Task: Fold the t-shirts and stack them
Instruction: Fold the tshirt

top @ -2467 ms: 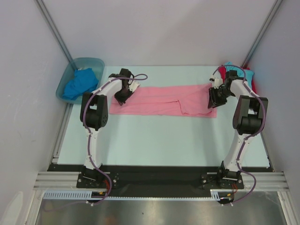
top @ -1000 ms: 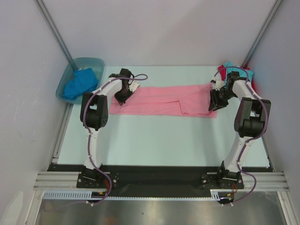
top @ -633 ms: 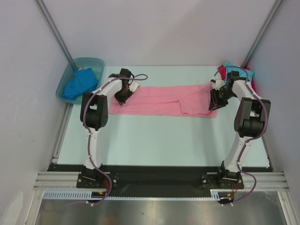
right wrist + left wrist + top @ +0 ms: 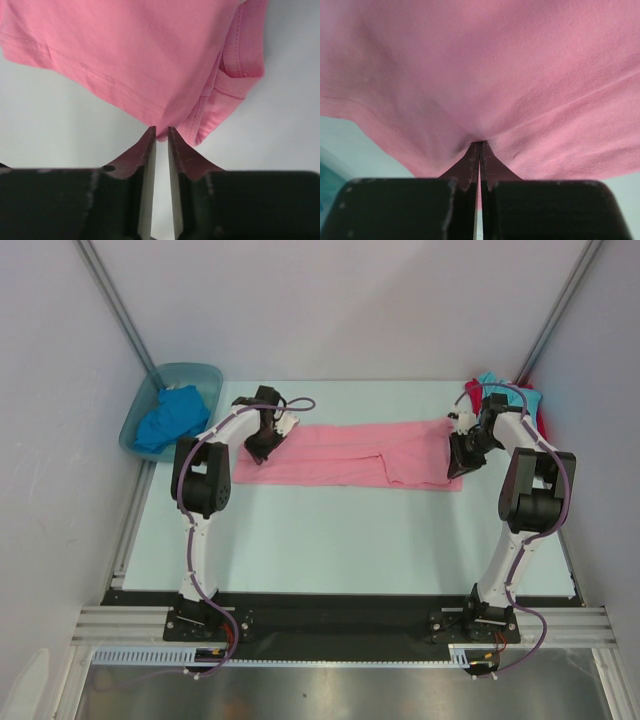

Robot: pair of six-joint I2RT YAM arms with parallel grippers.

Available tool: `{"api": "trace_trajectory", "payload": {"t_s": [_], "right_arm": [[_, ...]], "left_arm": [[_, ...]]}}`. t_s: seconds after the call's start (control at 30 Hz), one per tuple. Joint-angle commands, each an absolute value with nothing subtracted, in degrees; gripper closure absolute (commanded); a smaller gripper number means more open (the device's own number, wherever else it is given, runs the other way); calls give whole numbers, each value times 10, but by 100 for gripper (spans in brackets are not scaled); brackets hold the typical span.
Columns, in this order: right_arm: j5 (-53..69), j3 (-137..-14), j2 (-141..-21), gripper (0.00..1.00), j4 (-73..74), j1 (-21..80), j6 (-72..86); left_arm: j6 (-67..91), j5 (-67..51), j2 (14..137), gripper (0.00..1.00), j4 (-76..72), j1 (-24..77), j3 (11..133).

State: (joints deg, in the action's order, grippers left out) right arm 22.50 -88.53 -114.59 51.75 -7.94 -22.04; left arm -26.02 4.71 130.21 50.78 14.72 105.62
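Pale desk carries the pink t-shirt, long axis left to right — left fingers pinch its left end, right fingers nearly together at its right hem, grip unclear.

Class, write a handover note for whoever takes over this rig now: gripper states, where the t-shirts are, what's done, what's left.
Left gripper: shut on the left end of the pink t-shirt.
Right gripper: jaws nearly together at its right corner; grip unclear.
Done: pink lies as a long strip.
Blue t-shirt crumpled in the tub; turquoise t-shirt and red t-shirt piled far right.
Left: fold pink across, stack it, then the blue.
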Motion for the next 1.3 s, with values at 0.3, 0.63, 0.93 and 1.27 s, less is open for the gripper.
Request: {"api": "trace_trajectory", "payload": {"t_s": [0.3,0.63,0.93,1.27], "right_arm": [[194,-890,-1120,61,506,-76,-217],[199,-887,-1118,67,506,-77,-214],[200,-883,-1123,70,501,-77,-212],[200,-875,-1121,69,501,-77,-214]], "left_arm": [[-272,26,1308,100,494,152,1092],[-272,25,1312,100,494,152,1098],[-274,29,1308,100,495,150,1095],[-272,26,1311,100,495,149,1098]]}}
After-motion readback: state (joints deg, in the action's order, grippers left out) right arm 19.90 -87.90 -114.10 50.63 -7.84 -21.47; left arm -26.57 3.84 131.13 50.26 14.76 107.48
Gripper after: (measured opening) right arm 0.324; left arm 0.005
